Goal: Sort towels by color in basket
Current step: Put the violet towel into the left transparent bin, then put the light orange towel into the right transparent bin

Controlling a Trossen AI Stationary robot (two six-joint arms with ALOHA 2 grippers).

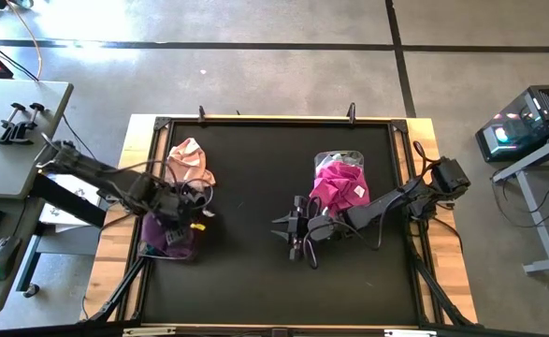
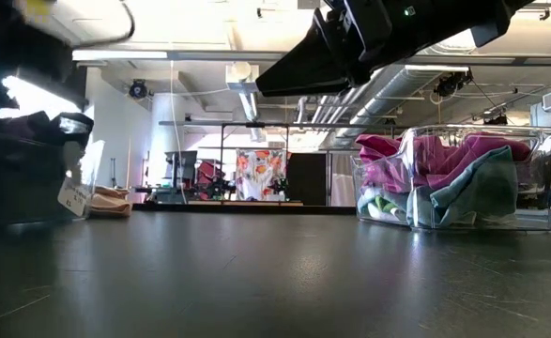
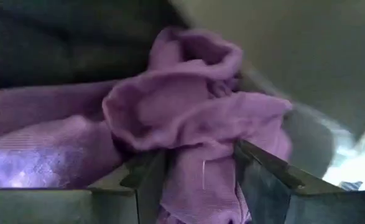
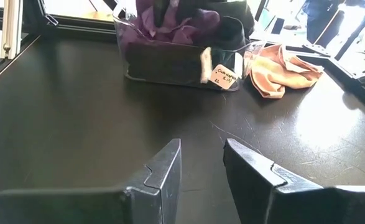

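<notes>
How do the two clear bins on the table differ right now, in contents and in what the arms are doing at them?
The left bin holds dark and purple towels, and the left gripper is open around a purple one at it. The right bin holds magenta, teal and pale towels; the right gripper hovers open and empty over bare mat beside it. Both are clear plastic and partly filled.

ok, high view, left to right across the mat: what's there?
Purple towels bin with the left pincer over it → pink towel → right pincer, empty → clear bin of magenta towels.
</notes>
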